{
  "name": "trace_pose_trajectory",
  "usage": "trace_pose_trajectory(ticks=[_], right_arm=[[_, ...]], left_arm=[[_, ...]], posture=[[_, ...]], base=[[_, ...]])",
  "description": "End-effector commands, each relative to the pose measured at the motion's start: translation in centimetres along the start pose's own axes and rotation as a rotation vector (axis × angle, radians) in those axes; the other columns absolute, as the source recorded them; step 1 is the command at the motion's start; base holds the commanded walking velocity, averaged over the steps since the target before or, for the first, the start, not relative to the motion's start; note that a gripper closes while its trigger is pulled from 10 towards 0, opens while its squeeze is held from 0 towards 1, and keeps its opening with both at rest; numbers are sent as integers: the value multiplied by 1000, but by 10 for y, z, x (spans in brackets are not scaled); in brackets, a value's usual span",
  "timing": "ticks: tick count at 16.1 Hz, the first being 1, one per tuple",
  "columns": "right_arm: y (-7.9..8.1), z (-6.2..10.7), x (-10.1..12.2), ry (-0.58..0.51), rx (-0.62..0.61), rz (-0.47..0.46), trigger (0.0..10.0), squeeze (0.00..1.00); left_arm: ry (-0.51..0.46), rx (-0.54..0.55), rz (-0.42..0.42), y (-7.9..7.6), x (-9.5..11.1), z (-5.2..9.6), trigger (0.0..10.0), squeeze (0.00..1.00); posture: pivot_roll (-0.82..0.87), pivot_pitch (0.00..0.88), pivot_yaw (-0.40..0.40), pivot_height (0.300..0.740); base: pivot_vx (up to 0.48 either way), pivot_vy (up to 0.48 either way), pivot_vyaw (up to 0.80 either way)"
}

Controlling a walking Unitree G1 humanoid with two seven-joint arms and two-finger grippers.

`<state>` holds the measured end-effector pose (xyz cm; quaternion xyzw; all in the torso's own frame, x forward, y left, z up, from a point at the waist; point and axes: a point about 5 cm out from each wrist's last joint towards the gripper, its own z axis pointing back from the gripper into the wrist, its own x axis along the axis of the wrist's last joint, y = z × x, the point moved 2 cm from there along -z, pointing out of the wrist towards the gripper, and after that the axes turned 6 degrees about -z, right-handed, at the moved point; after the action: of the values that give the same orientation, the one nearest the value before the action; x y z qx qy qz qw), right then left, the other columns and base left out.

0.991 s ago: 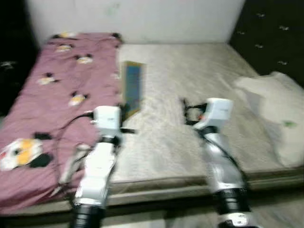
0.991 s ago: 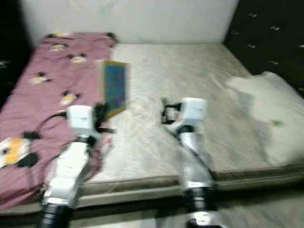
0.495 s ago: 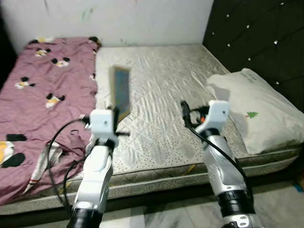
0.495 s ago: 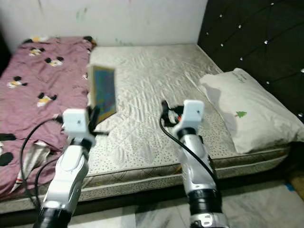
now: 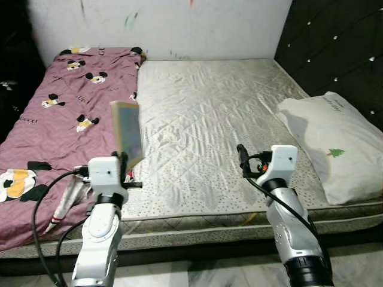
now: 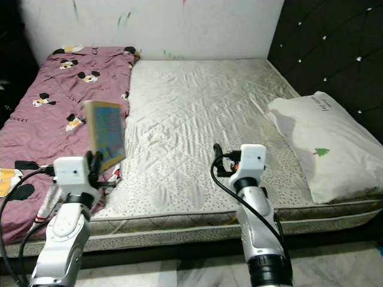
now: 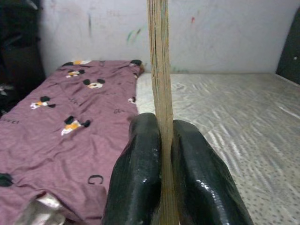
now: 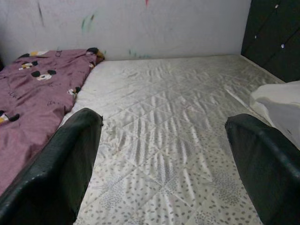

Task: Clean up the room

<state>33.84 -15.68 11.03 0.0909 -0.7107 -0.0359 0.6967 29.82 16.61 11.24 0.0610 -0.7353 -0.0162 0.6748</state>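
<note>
Maroon blanket (image 5: 60,113) with cartoon mice, cream quilted mattress (image 5: 221,119), white pillow (image 5: 335,143).

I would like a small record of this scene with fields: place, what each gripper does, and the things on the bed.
place: bedroom, robot stands at the side of a bed
left gripper: shut on a thin book, held upright on edge above the bed's near side
right gripper: open, holds nothing, raised over the mattress
blanket: purple with cartoon mice, covers the robot's left part of the bed
pillow: white, at the robot's right, by the dark headboard
</note>
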Motion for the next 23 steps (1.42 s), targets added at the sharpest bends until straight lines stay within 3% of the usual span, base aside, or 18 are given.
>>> trace_pose_trajectory(ticks=[1,8,14,23], right_arm=[[-3,2,4,-22,-6,12,10000,0],[17,-2,2,-38,84,45,10000,0],[5,-3,3,-45,45,61,10000,0],[2,-5,5,-48,57,109,10000,0]], left_arm=[[-58,-22,-11,-1,12,0,10000,0],[-91,-87,38,-17,13,-1,10000,0],[-128,-158,53,-24,21,-10,10000,0],[-111,-165,72,-32,15,-8,10000,0]], posture=[[12,0,-2,740],[-12,0,1,740],[-26,0,8,740],[-44,0,-6,740]], base=[[0,0,0],[0,0,164],[348,0,0],[262,0,0]])
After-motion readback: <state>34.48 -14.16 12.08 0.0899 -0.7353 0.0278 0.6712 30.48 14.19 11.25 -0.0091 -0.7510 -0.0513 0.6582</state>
